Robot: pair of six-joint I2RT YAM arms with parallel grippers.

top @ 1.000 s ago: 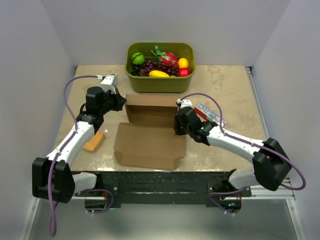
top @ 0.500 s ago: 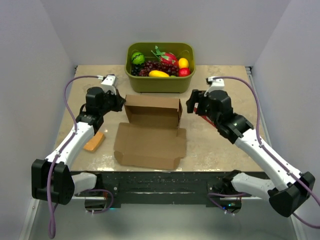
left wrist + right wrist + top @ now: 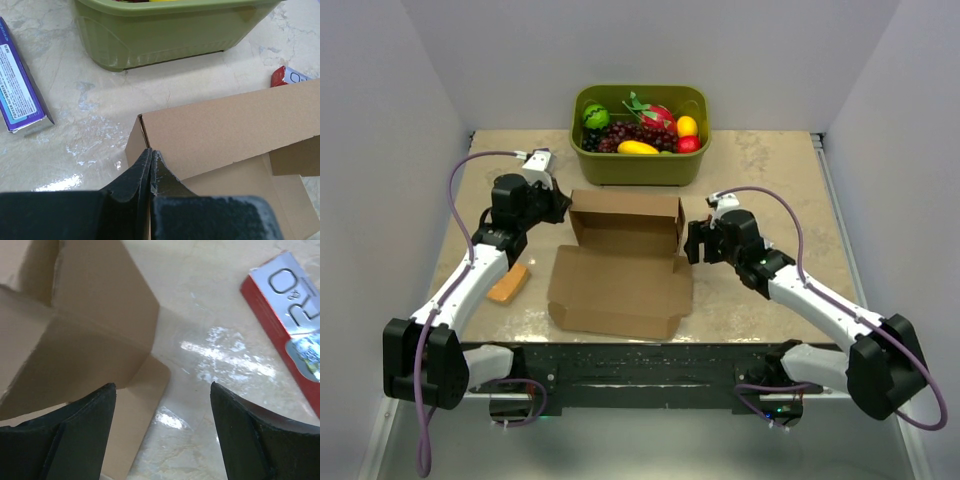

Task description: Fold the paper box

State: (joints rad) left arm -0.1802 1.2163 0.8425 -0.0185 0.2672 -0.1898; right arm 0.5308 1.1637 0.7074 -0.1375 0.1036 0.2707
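Paper box (image 3: 620,285) is noted at the middle of the desk (image 3: 775,170), part-folded: rear walls are raised and the front panel is laid flat toward the arm bases. Its long axis is set left to right, parallel to the near edge, so one short end is presented to each arm. Left hand (image 3: 150,159) is closed at the rear left corner. In the left wrist view the thin end wall is seen edge-on, running into the seam between the fingers, so a pinch on that wall is judged likely. Right hand (image 3: 161,386) is opened wide with nothing gripped, and is placed low, just beside the right short end. In the right wrist view the raised right wall and the rounded tab at its foot are seen on the left, and bare desk on the right. The box is thus located close to the left of the right hand, which is the nearer to that end. A short leftward approach, with the wall taken between the fingers, is judged to be required next. Red carton (image 3: 290,310) is noted on the hand's far side, and green tub (image 3: 640,165) behind the box.
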